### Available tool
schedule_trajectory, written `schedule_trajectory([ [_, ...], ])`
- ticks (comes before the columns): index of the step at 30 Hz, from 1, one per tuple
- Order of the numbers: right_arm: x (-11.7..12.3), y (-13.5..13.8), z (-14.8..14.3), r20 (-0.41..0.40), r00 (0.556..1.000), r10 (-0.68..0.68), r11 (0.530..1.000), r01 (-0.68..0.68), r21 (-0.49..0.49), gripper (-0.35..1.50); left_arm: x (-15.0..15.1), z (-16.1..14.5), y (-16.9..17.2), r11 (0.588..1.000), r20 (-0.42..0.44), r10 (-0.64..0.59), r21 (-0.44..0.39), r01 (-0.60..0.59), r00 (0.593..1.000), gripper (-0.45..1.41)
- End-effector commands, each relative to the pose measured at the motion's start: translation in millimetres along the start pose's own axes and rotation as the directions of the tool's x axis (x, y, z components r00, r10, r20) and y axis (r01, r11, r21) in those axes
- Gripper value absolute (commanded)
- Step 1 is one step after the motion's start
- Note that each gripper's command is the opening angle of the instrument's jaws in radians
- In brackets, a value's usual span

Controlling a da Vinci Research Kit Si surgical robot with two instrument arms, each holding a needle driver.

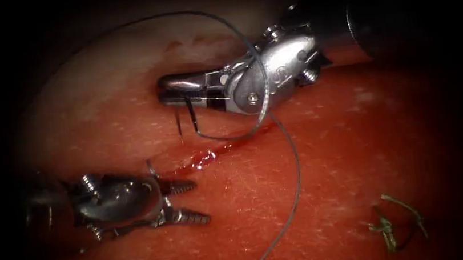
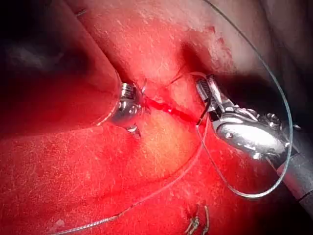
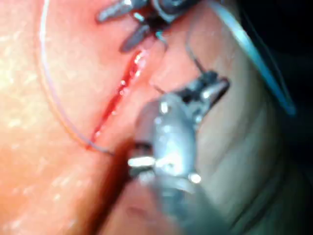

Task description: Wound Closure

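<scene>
My right tool (image 1: 181,90) clamps the needle (image 1: 191,118), hanging at its 6 o'clock above the cut (image 1: 203,157) | my left tool (image 1: 190,200) gapes empty at the cut's 7 o'clock | thread (image 1: 294,163) trails toward 5 o'clock over the tissue (image 1: 334,182).

Endoscope view looks down from above and in front onto the cut (image 1: 200,159) in the tissue (image 1: 360,151), mid-distance, both tools around the cut. Left wrist view looks along its shaft, very close to the cut (image 2: 168,110). Right wrist view, closest, looks past its own tool at the cut (image 3: 120,95). All three views share the cut.
</scene>
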Motion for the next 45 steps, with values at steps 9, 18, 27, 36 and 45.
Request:
schedule_trajectory([
  [9,0.1,0.3,0.6,-0.013,1.000,-0.020,0.999,0.020,-0.034,-0.35,-0.4,0.8,0.3,1.000,0.001,0.000,-0.004,0.000,1.000,0.52],
  [18,-0.7,-0.9,0.3,-0.021,0.998,-0.056,0.998,0.056,-0.034,-0.35,-0.4,0.8,0.2,1.000,0.002,0.001,-0.004,-0.001,1.000,0.51],
  [27,0.7,-3.6,-0.4,-0.056,0.989,-0.136,0.990,0.134,-0.034,-0.35,-0.4,0.7,0.1,1.000,0.005,0.002,-0.004,-0.002,1.000,0.51],
  [36,0.1,-6.7,-0.9,-0.052,0.992,-0.116,0.993,0.117,0.017,-0.35,-0.4,0.7,0.0,1.000,0.005,-0.010,-0.005,0.010,1.000,0.52],
  [45,-0.1,-7.0,-1.2,-0.035,0.999,-0.042,0.998,0.043,0.045,-0.35,-0.5,0.6,0.0,1.000,0.005,-0.009,-0.006,0.009,1.000,0.52],
])
